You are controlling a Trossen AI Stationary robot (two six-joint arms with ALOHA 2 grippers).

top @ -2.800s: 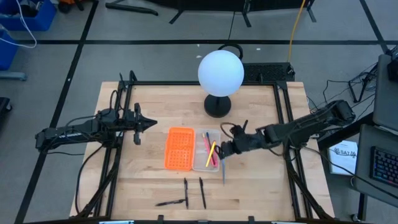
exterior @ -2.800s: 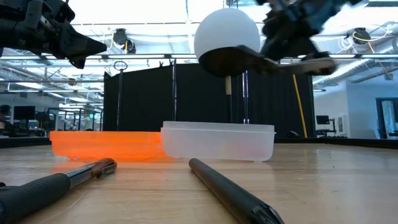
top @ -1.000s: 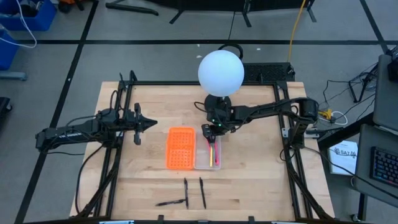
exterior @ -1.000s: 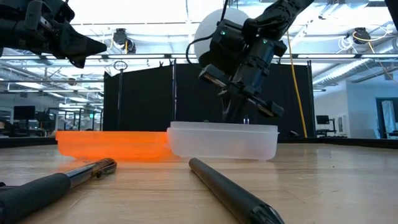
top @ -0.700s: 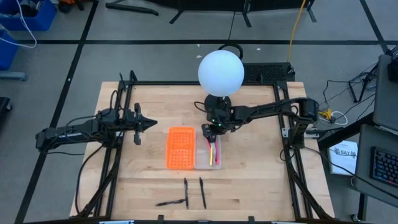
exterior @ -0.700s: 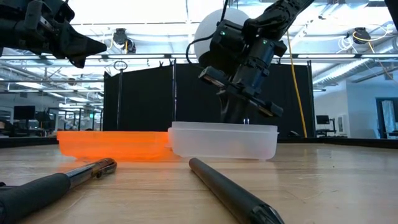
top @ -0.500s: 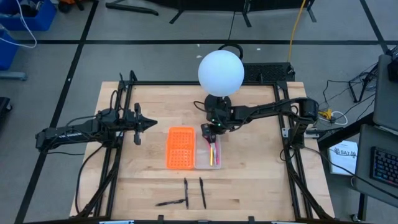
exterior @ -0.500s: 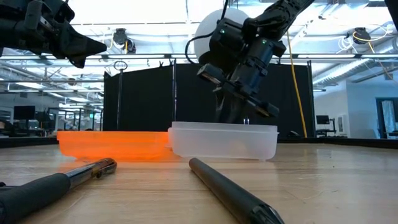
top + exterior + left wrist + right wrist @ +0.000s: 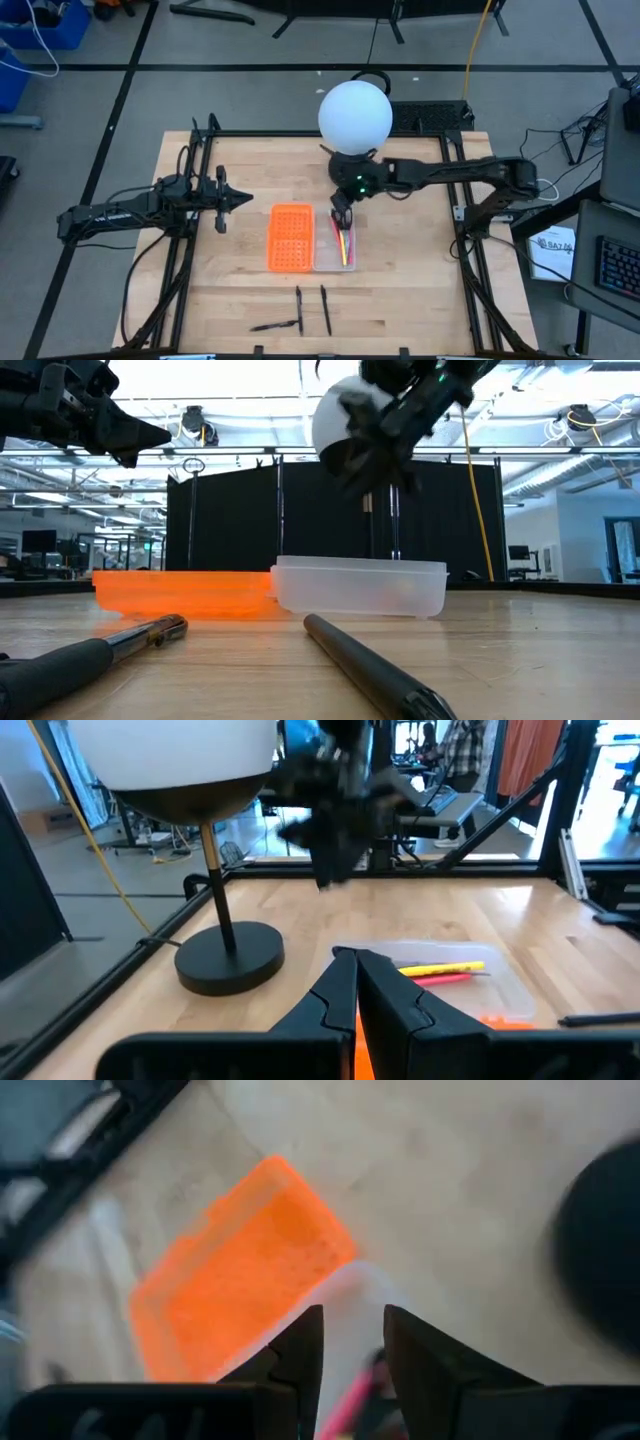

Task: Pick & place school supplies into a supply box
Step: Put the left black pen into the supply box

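Hovering above the supply box (image 9: 330, 243), right pincer (image 9: 342, 213) parted, empty.

Blurred in the low view: right gripper (image 9: 375, 445), a dark smear above the clear box (image 9: 360, 589), finger shapes not readable there. Blurred likewise in the left wrist view. Hidden behind the box's frosted wall in the low view: the pens inside. Cut off by the bottom edge there: two black pens. Cut off at the top of the left wrist view: lamp globe (image 9: 180, 755). Smeared in the right wrist view: orange tray (image 9: 235, 1285), pink pen (image 9: 350, 1398). Too small in the high view: which dark items (image 9: 300, 312) near the table's front edge are pens.
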